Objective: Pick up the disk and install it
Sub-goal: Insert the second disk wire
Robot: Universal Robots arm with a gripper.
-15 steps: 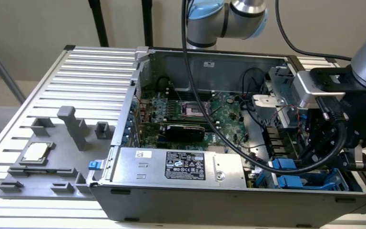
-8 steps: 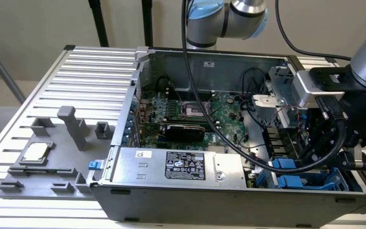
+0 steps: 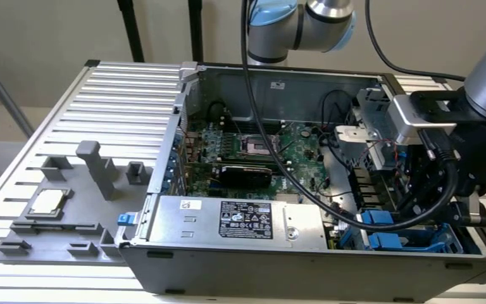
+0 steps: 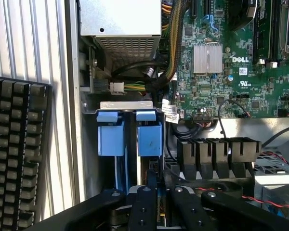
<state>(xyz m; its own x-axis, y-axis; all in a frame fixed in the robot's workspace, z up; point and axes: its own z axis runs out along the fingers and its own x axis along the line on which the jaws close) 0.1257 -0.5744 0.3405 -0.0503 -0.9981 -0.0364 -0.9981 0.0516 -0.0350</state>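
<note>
The disk is being seated in its bay, pinched edgewise by the nearly closed hand; straight downward pressure is needed.

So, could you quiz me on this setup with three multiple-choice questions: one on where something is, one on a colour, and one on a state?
1. Where does the small square chip lie?
A. In the grey tray beside the computer case
B. On top of the case
C. Inside the case

2. What colour are the two plastic holders in the wrist view?
A. Red
B. Yellow
C. Blue

3. How is the computer case?
A. Closed
B. Open, with the circuit board showing
C. Upside down

Answers:
1 A: the chip sits in the tray at the exterior view's left, outside the case.
2 C: both holders are bright blue.
3 B: the green board and cables are exposed.
</note>
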